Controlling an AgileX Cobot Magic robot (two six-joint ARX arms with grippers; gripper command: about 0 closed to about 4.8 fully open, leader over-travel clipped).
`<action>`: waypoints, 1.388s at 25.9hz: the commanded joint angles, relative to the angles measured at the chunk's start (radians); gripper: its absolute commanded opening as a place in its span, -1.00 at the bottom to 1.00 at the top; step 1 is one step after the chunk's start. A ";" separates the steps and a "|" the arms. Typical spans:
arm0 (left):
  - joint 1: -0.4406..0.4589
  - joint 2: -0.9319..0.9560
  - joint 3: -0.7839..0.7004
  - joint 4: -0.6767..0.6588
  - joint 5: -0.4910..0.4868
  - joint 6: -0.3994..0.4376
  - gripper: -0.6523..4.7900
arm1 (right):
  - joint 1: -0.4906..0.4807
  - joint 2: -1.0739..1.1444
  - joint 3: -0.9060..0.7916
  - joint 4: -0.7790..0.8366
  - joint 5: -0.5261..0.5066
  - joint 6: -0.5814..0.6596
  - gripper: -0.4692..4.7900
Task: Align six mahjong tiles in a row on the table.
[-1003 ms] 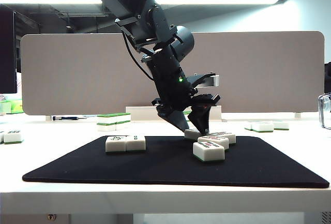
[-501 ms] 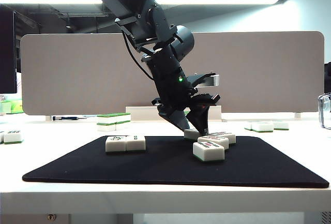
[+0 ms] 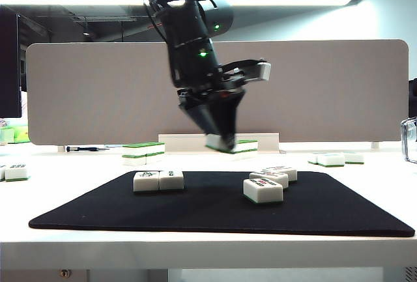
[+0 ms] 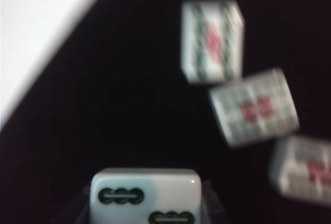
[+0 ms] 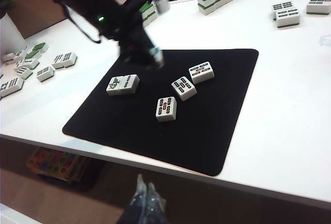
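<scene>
Grey divider panel (image 3: 339,93) under ceiling strip light (image 3: 280,0).

Bright ceiling strip lights (image 3: 273,0), left wrist view blurred and dim; moving arm smeared

Black mat (image 3: 215,213) lying flat in the middle, grey rounded-corner divider panel (image 3: 98,93) upright behind it, stacked green-faced tiles (image 3: 143,152) near the panel, ceiling strip light (image 3: 65,0) overhead.

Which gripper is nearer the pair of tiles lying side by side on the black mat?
Left. The left gripper, shut on a tile, hangs above the mat close to the pair of tiles. The right gripper sits off the table's front edge.
</scene>
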 commanded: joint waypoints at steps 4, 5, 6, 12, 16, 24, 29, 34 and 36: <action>0.008 -0.002 -0.007 -0.074 0.007 0.214 0.00 | 0.001 -0.011 0.003 0.010 0.002 -0.003 -0.82; 0.009 0.001 -0.013 -0.074 0.006 0.227 0.00 | 0.001 -0.011 0.003 0.010 0.002 -0.003 -0.82; 0.009 0.004 -0.018 -0.074 0.006 0.235 0.00 | 0.001 -0.011 0.003 0.010 0.002 -0.003 -0.82; 0.032 0.006 -0.087 -0.036 0.049 0.278 0.00 | 0.001 -0.011 0.003 0.010 0.002 -0.003 -0.82; 0.067 0.006 -0.091 -0.039 0.155 0.277 0.00 | 0.001 -0.011 0.003 0.010 0.002 -0.003 -0.82; 0.094 0.010 -0.091 -0.042 0.161 0.278 0.00 | 0.001 -0.011 0.003 0.010 0.002 -0.003 -0.82; 0.094 0.042 -0.091 -0.031 0.106 0.277 -0.01 | 0.001 -0.011 0.003 0.010 0.002 -0.003 -0.82; 0.094 0.044 -0.091 -0.046 0.070 0.262 0.03 | 0.001 -0.011 0.003 0.010 0.002 -0.003 -0.82; 0.091 0.044 -0.091 -0.063 0.070 0.262 0.03 | 0.001 -0.011 0.003 0.010 0.002 -0.003 -0.82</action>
